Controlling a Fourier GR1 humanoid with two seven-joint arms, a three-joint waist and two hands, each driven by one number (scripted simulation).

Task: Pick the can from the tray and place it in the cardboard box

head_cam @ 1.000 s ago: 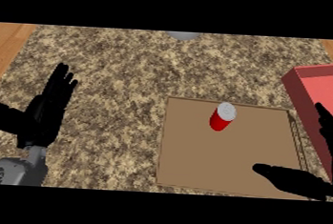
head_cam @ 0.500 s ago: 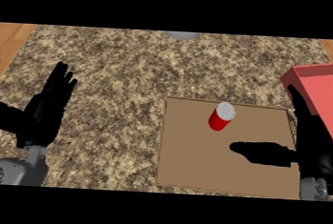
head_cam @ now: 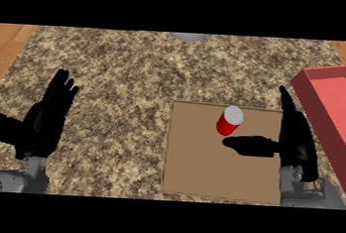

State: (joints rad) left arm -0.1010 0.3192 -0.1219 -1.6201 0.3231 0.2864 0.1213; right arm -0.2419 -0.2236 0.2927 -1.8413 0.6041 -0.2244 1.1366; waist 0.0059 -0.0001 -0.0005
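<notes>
Our black right hand (head_cam: pixel 298 140) hovers over the right edge of the flat brown tray (head_cam: pixel 195 174), open, fingers straight, thumb spread left, holding nothing. Just beyond the thumb, near the tray's far edge, stands the small red cylindrical can (head_cam: pixel 229 121), seemingly upright. Our left hand (head_cam: pixel 47 119) rests open, well apart.

No readable text, label, brand, number or sign appears on anything in the head view.
</notes>
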